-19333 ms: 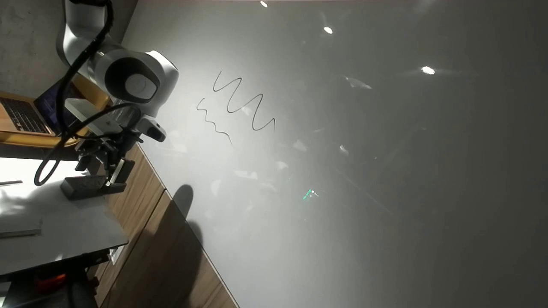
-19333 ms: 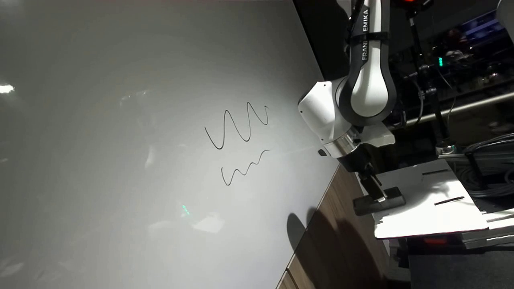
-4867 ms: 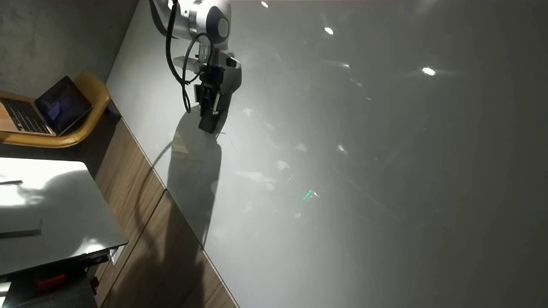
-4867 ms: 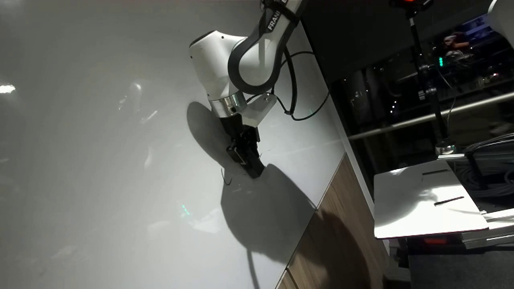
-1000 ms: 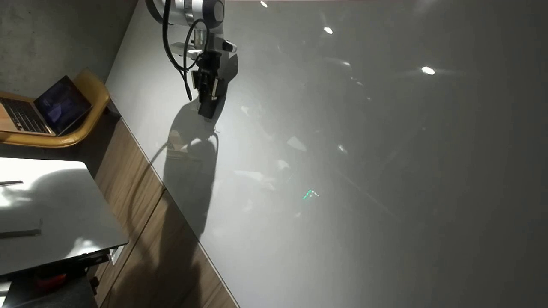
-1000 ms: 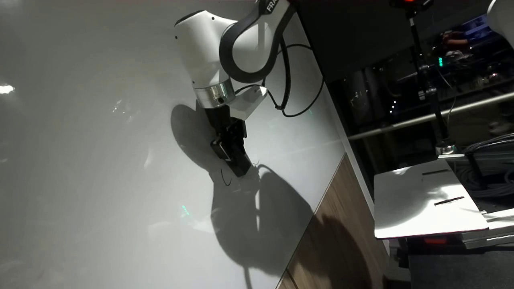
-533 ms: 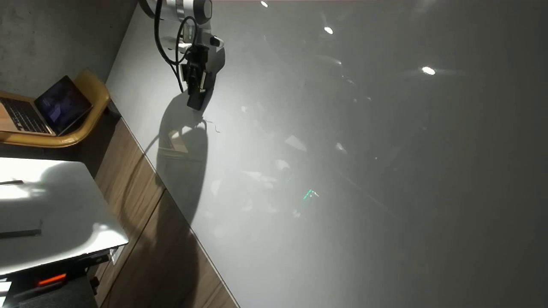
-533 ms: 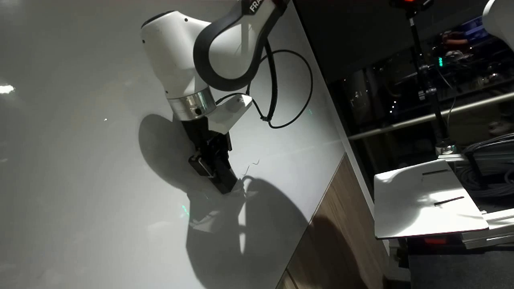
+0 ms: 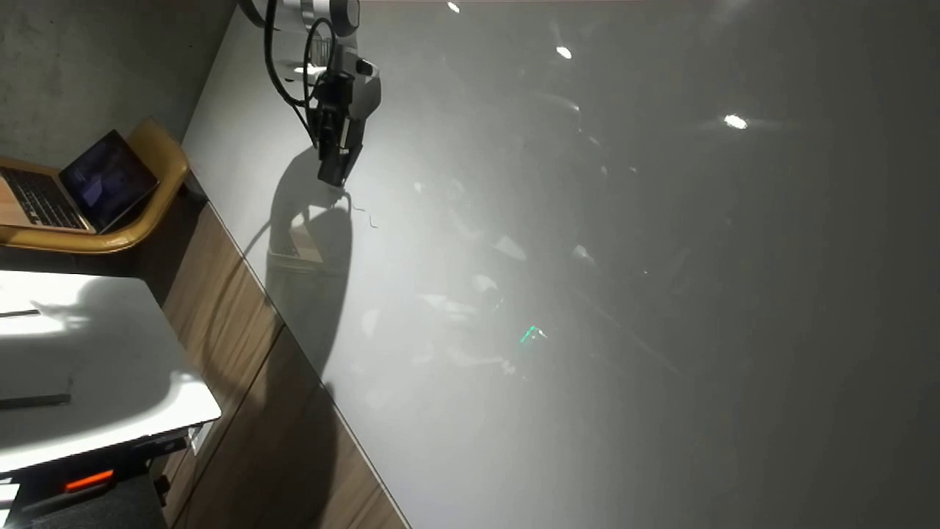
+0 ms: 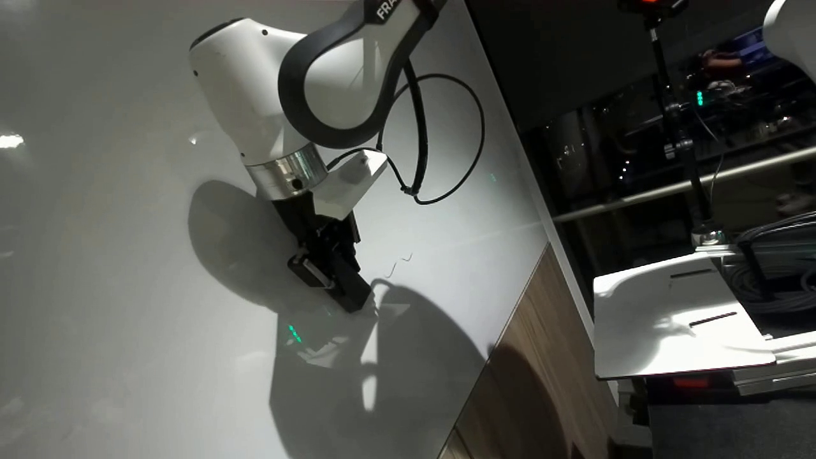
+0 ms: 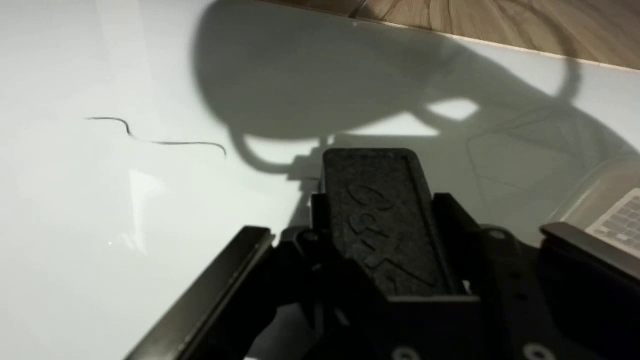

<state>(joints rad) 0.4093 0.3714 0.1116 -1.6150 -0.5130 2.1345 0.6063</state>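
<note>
A dark grey rectangular block of matte, finely grained material is clamped by the tool, one black finger being set against each long side. Its corners are rounded, and script lettering is marked along the broad face; the word cannot be read with certainty. The block is held at a glossy white board, in the part near the edge that is bordered by brown wood-grain panelling; whether the board is touched cannot be told. The long axis is aligned with the tool: in the wrist view the free end is pointed away from it, toward the panelled edge, with a slight lean to the left; in both exterior views it is aimed downward, slanted toward that same edge. Beside the free end, apart from it, two thin dark wavy strokes are seen on the board. In an exterior view, a thin black pen-like stick is carried near the right edge of a white-topped bench. An open laptop is supported by a mustard-yellow chair.
</note>
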